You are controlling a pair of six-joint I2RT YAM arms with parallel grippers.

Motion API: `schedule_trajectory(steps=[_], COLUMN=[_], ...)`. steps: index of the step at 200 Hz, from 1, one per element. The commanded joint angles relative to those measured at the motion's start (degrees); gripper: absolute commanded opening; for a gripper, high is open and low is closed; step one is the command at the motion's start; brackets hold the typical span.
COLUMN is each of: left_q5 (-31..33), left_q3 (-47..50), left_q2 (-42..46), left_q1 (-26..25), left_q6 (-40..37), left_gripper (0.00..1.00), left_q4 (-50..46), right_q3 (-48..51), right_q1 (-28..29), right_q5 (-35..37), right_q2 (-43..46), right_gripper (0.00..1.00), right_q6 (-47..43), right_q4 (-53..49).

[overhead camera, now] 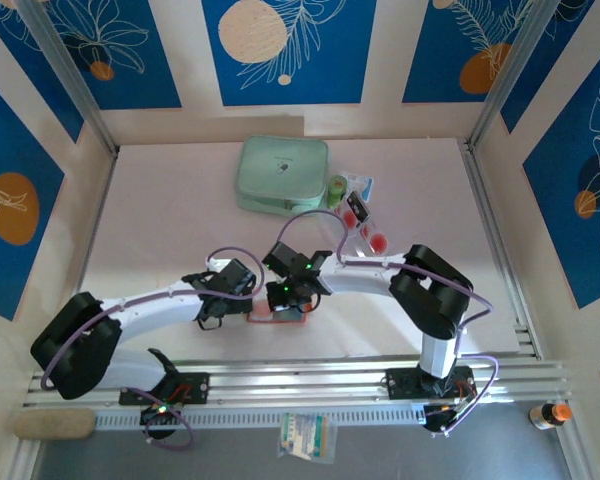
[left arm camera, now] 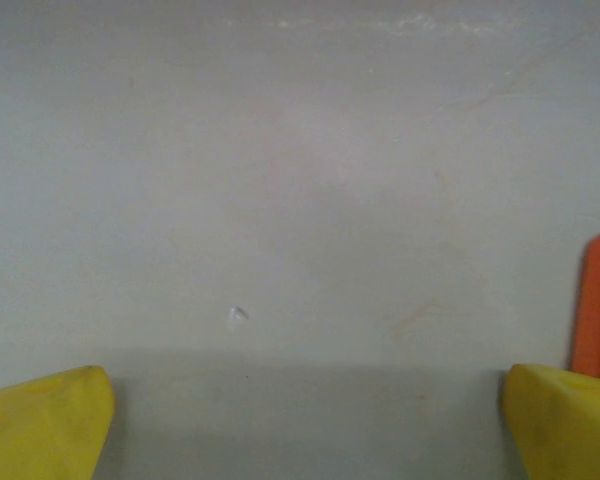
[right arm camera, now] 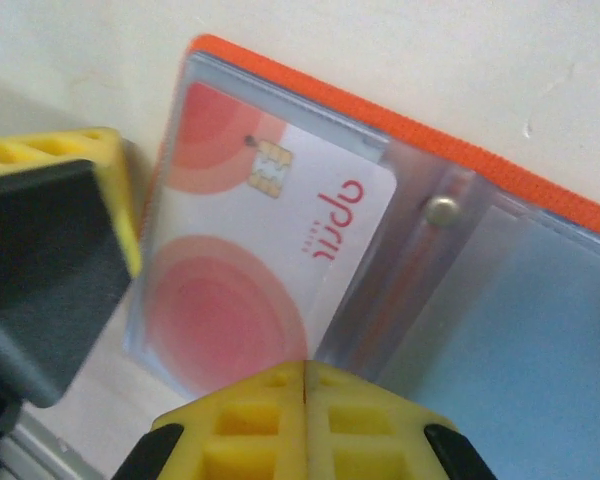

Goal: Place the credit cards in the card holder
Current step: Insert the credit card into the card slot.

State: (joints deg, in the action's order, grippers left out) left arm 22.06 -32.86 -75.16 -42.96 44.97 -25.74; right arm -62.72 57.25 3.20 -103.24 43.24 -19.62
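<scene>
Top view: card holder (overhead camera: 280, 316) partly hidden under both wrists, its front part showing. Credit cards (overhead camera: 353, 217) right of mint case (overhead camera: 282, 175) too small to count. Left wrist view: left gripper (left arm camera: 305, 432) tips cut by bottom edge; holder cut by rt edge. Right wrist view: holder runs off rt edge; pocketed card (right arm camera: 242, 265) lower end hidden behind right gripper (right arm camera: 307, 400) tips; fine print under logo unreadable.

One credit card (right arm camera: 242, 262) lies in the open card holder (right arm camera: 510, 330).
</scene>
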Motion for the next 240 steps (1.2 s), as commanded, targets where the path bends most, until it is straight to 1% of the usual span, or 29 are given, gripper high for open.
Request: schedule_trajectory(steps=[1, 31, 76, 118, 196, 240], left_q5=[-0.62, -0.83, -4.20, -8.27, -14.20, -17.29], left_q3=[-0.76, -2.37, -1.89, 0.01, 1.80, 2.76], left_q2=[3.99, 7.38, 9.65, 8.67, 5.31, 3.49], left_q1=[0.34, 0.59, 1.11, 1.56, 1.66, 1.67], left_q6=[0.29, -0.02, -1.01, -0.96, -0.17, 0.64], left_gripper=[1.00, 1.00, 1.00, 1.00, 1.00, 1.00], left_q4=[-1.61, -2.52, 2.67, 7.69, 15.37, 20.61], right_q3=[2.22, 5.90, 10.09, 10.77, 15.17, 16.66], right_q1=[-0.45, -1.72, -3.24, -3.54, -7.35, -7.77], right_q5=[0.75, 1.46, 1.29, 1.28, 0.42, -0.28], right_q2=[4.95, 8.07, 11.17, 11.25, 6.93, 7.09], right_gripper=[0.00, 0.00, 0.00, 0.00, 0.00, 0.00], right_q6=[-0.40, -0.18, -0.42, -1.12, -2.88, -2.81], right_q4=[-1.29, -1.04, 0.32, 1.09, 2.12, 3.19])
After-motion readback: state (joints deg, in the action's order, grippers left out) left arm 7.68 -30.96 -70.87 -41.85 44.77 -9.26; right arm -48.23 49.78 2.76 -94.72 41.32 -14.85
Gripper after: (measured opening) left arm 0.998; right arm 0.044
